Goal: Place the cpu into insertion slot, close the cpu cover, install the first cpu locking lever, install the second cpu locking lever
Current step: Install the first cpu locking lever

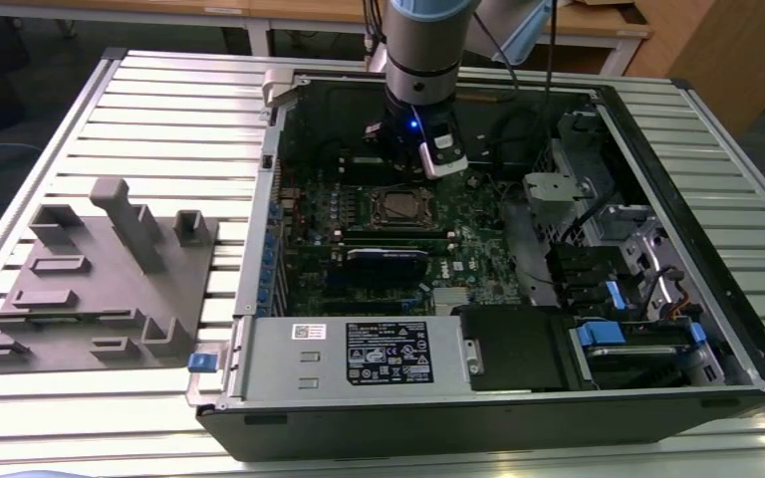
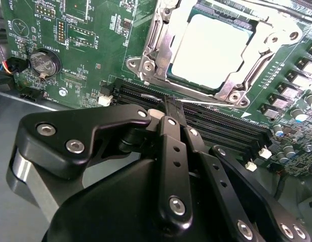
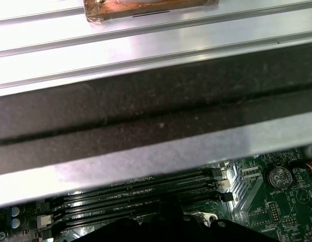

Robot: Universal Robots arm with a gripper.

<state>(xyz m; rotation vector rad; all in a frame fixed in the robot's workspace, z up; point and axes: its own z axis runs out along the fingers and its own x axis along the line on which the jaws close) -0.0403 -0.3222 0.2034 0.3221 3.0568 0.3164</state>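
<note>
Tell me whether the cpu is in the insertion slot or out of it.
In: in the second wrist view the cpu lies flat inside the insertion slot, its pale top framed by the cpu cover.

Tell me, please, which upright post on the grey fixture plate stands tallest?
The broad grey slab post; the posts beside it are clearly shorter.
</note>
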